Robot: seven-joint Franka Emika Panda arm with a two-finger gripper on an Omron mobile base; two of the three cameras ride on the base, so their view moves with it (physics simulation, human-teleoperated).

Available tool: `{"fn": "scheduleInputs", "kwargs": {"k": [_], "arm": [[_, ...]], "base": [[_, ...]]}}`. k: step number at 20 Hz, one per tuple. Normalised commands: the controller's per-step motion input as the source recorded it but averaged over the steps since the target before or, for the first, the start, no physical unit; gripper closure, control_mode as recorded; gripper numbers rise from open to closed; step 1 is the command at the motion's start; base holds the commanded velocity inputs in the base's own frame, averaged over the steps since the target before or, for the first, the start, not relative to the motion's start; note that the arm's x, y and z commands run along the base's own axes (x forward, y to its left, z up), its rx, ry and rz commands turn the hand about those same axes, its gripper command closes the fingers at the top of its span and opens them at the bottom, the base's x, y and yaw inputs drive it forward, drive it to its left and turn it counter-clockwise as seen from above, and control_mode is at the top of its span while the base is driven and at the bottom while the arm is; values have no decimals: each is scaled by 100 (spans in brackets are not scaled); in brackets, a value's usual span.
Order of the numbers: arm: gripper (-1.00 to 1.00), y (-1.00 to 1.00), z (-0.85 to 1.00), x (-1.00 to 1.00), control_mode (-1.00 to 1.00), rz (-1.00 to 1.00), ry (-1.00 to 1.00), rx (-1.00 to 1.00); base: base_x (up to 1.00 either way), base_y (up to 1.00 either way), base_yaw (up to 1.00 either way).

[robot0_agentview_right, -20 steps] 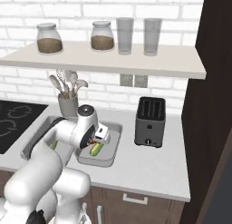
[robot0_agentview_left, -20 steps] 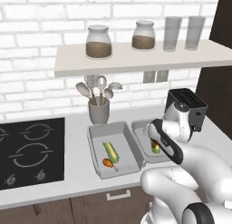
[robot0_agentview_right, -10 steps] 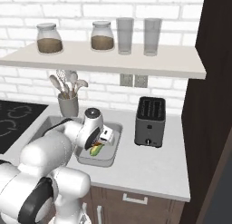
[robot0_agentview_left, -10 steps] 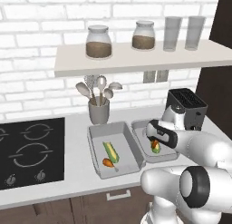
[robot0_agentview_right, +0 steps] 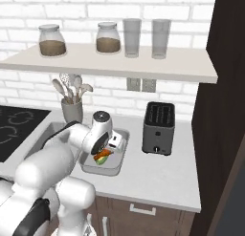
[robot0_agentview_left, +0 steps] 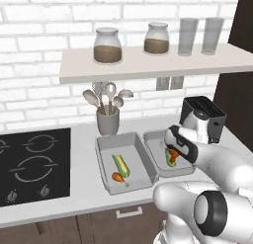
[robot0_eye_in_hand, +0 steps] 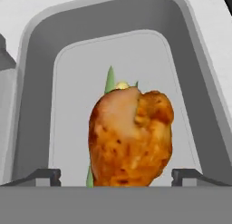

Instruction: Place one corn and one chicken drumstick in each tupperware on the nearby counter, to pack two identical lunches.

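The smaller tupperware sits on the counter. In it a chicken drumstick lies on top of a corn whose green tip pokes out behind it. My gripper hovers low over this tray, open, with its fingertips standing either side of the drumstick. To the left, the larger tupperware holds another corn and another drumstick.
A black toaster stands just right of the trays. A grey utensil holder is behind them by the wall. The stove lies to the left. A wall shelf with jars and glasses hangs overhead.
The jaws have spread wider and let go of the drumstick, which now rests on the corn in the smaller tupperware. The hand has moved a little to the right.
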Motion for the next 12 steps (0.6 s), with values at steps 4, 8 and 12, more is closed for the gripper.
{"fn": "scheduleInputs", "kwargs": {"k": [4,8,12], "arm": [[-100,-3,71,-73,-100,0,-13,0],[-100,0,35,-81,-100,0,-12,0],[-100,0,22,-97,-100,0,-2,0]], "base": [[0,0,0],[0,0,0],[0,0,0]]}}
